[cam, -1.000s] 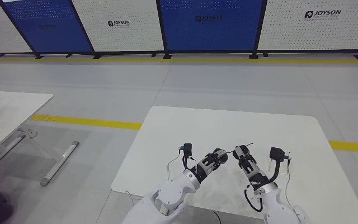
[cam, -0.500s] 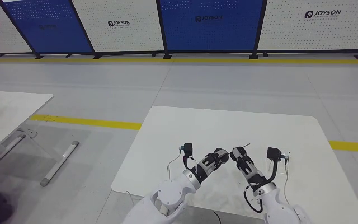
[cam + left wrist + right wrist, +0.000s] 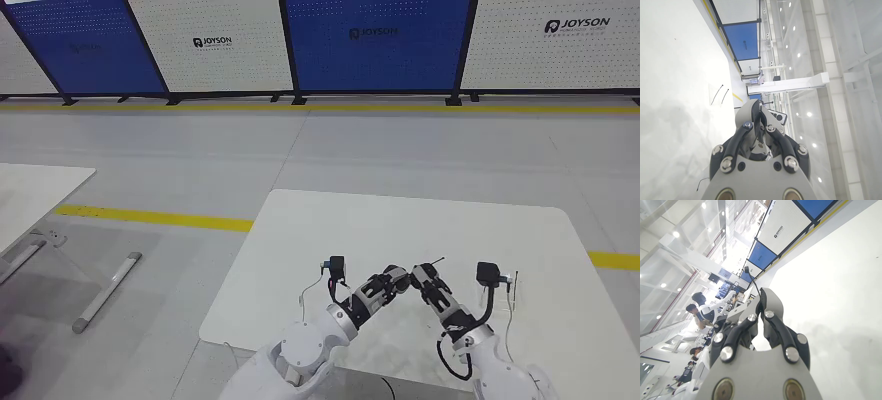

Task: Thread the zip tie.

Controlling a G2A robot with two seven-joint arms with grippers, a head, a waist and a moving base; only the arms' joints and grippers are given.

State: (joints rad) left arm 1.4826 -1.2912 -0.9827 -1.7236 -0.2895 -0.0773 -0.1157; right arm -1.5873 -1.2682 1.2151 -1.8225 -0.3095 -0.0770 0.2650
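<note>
Above the front part of the white table (image 3: 420,220), my two grippers stand tip to tip. The left gripper (image 3: 400,277) is shut with a thin black zip tie strip (image 3: 757,125) pinched between its fingers. My right gripper (image 3: 424,281) is shut on a black zip tie (image 3: 753,280) too. That tie's stem rises from the fingertips (image 3: 762,298) and ends in its square head (image 3: 746,269). From above, the free end (image 3: 436,263) pokes out past the right gripper. I cannot tell whether both hold the same tie.
Two spare black zip ties (image 3: 716,94) (image 3: 725,95) lie side by side on the table near its edge. A short black strand (image 3: 700,184) lies closer in. The table's far half is bare, with open floor beyond it.
The right gripper has moved left toward the left gripper, closing the gap between them. The left gripper has shifted only slightly.
</note>
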